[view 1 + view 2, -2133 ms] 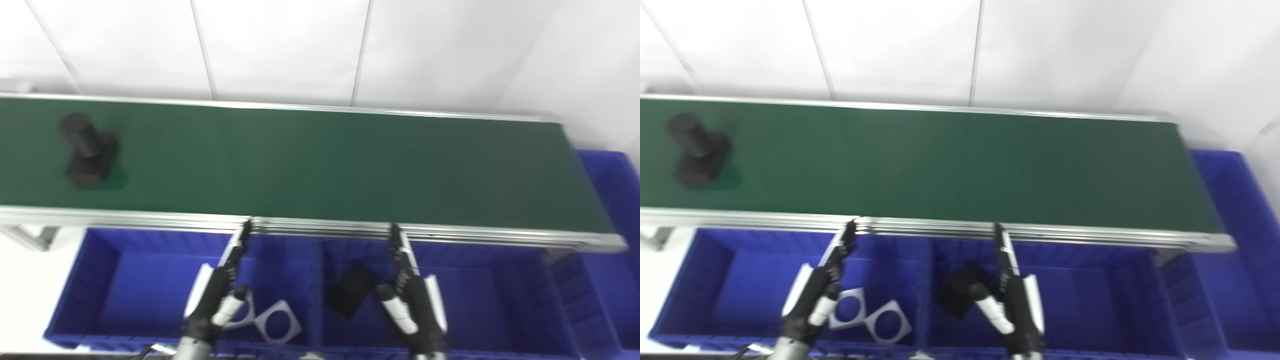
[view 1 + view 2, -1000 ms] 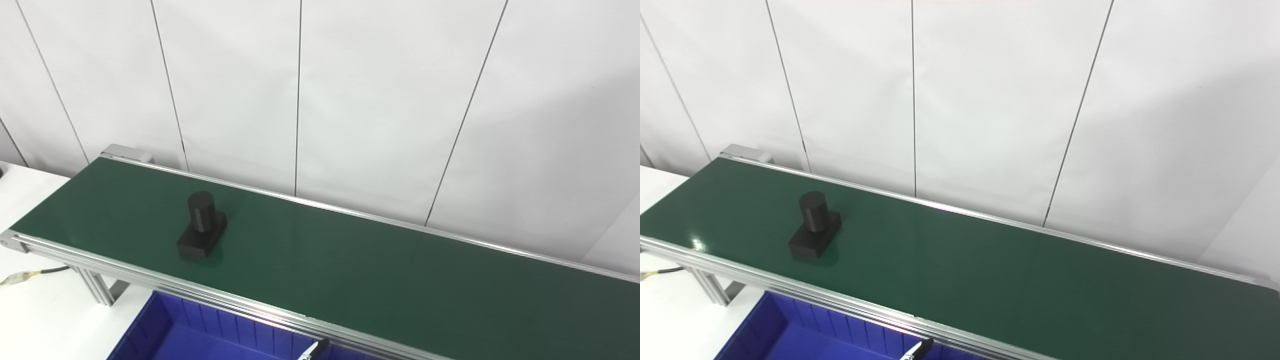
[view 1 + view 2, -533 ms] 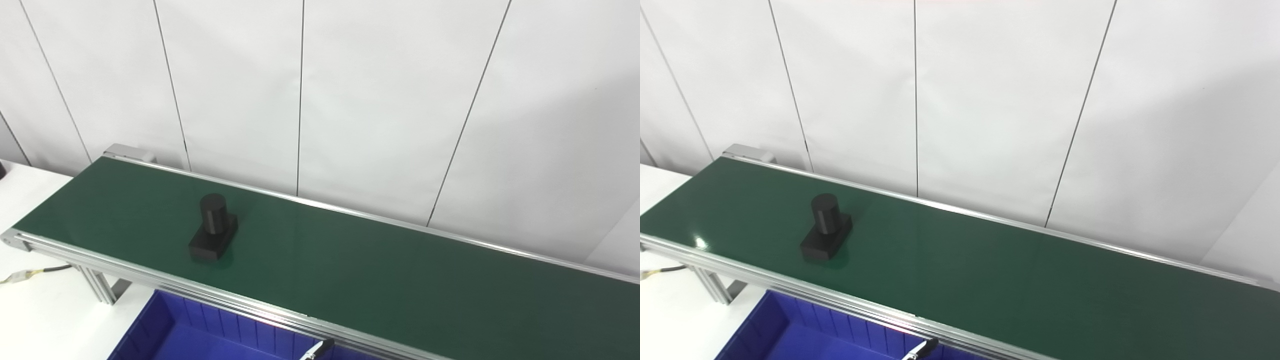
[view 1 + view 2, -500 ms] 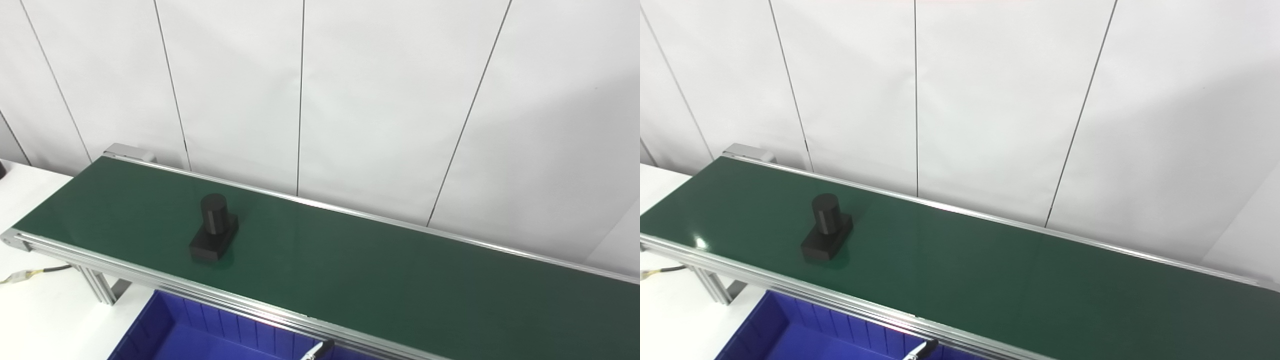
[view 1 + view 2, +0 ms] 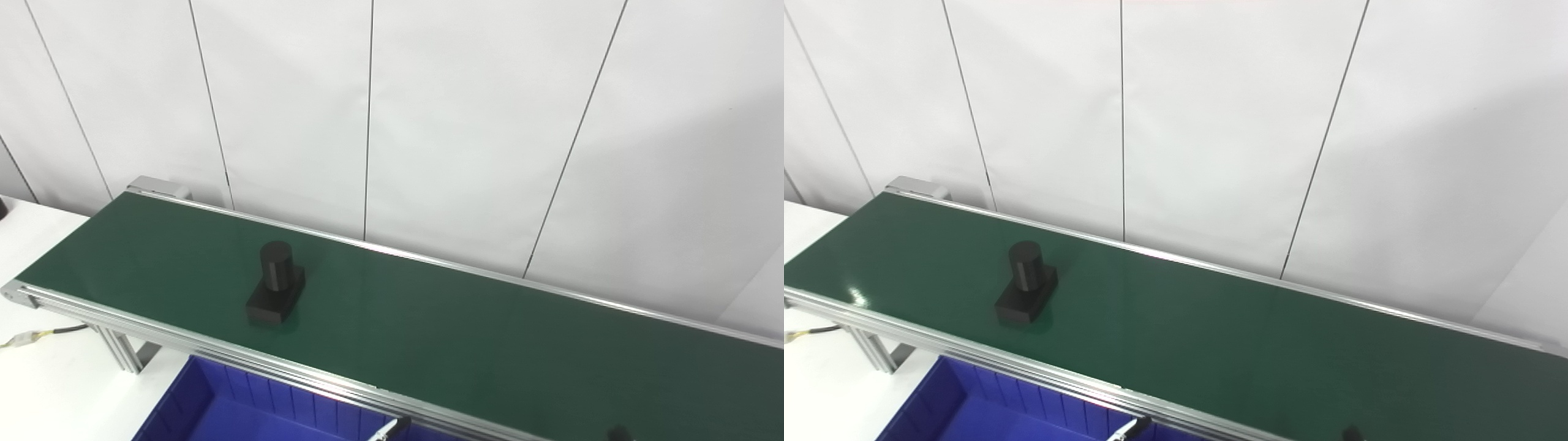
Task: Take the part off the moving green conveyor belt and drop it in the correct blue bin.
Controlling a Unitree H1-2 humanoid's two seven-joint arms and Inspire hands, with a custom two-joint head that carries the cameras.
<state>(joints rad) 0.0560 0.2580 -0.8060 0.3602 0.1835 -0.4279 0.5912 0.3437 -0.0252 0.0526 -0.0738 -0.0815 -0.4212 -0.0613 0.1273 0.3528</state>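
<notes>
A black part (image 5: pixel 275 293), an upright cylinder on a rectangular base, rides on the left half of the green conveyor belt (image 5: pixel 490 343); it also shows in the right eye view (image 5: pixel 1026 291). Only a fingertip of my left hand (image 5: pixel 392 427) pokes up at the bottom edge, below the belt's near rail. A dark tip of my right hand (image 5: pixel 618 433) shows at the bottom edge over the belt's near side. Both hands are far from the part. The rest of their fingers is out of frame. A corner of a blue bin (image 5: pixel 245 407) shows below the belt.
A white panelled wall stands behind the belt. A white table surface (image 5: pixel 55 392) with a cable lies at the left, beside the belt's aluminium leg (image 5: pixel 122 355). The belt's left end (image 5: pixel 153 184) is in view; its right end is cut off.
The part has ridden to the right along the belt. A dark tip of my right hand has come into view at the bottom edge. Since 2.1 s ago the camera has tilted up.
</notes>
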